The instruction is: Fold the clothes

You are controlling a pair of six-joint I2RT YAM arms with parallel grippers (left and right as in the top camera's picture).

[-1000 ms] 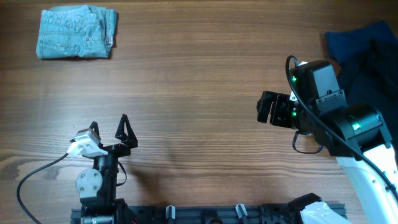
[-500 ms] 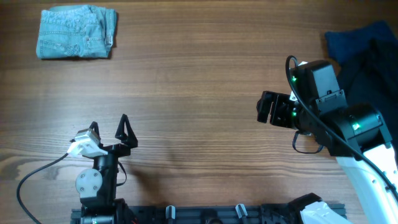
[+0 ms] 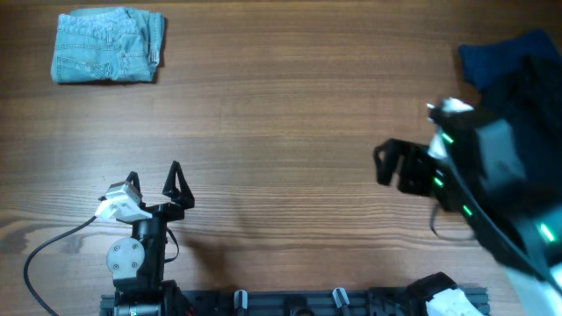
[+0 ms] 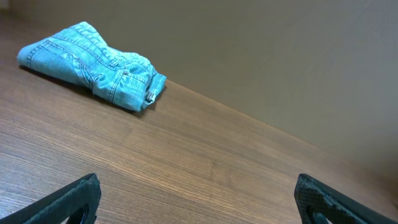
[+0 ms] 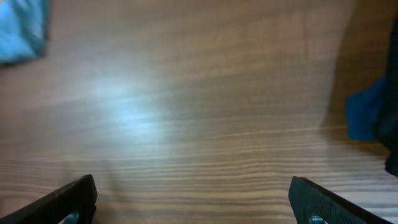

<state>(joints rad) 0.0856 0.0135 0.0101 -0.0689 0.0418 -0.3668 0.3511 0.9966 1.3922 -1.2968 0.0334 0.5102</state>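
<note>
The right hand (image 3: 383, 165) has drifted rightward, blurred, wide open and empty. The left hand (image 3: 154, 178) is unmoved, also spread and empty. The jeans (image 3: 107, 46) lie at the tabletop's (image 3: 290, 105) far-left corner, seemingly already folded. The dark cloth on the right probably needs folding next.

Overhead, my right arm (image 3: 479, 189) is smeared to a blur, its outlines unclear. Dark cloth (image 3: 518, 70) runs off the right edge. Right wrist view is soft all over, with the jeans (image 5: 18, 28) clipped at the left edge. Both wrist views cut my fingers (image 4: 71, 198) at the bottom.
</note>
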